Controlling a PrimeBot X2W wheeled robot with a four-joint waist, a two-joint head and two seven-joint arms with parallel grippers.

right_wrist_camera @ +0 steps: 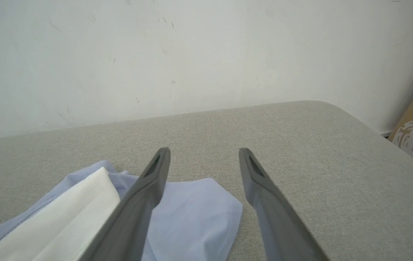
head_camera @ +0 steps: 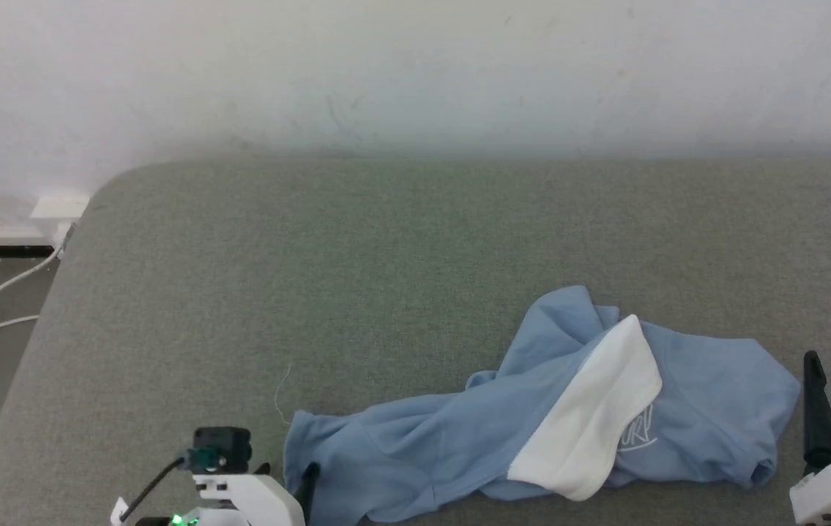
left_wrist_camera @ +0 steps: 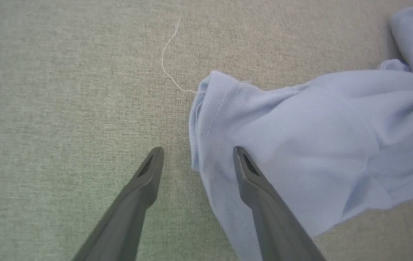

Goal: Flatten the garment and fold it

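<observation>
Two dark fingers (left_wrist_camera: 250,174) of the left hand (left_wrist_camera: 198,150) point down at the near edge of the grey cushion (head_camera: 386,256). This hand is wide open and holds nothing. One finger is over the end of the garment (head_camera: 423,438) and the other is over bare cushion, so it looks ready to pinch that edge.

The blue shirt lies bunched up along the near edge, from the middle toward the right. Its white collar (head_camera: 591,424) is flopped over the chest, next to some white writing (head_camera: 638,431). A loose thread (left_wrist_camera: 166,58) trails from the shirt's corner.

The right hand (right_wrist_camera: 204,150) is wide open and empty too. It hangs by the shirt's right end, likely so both hands can pull the shirt flat.
</observation>
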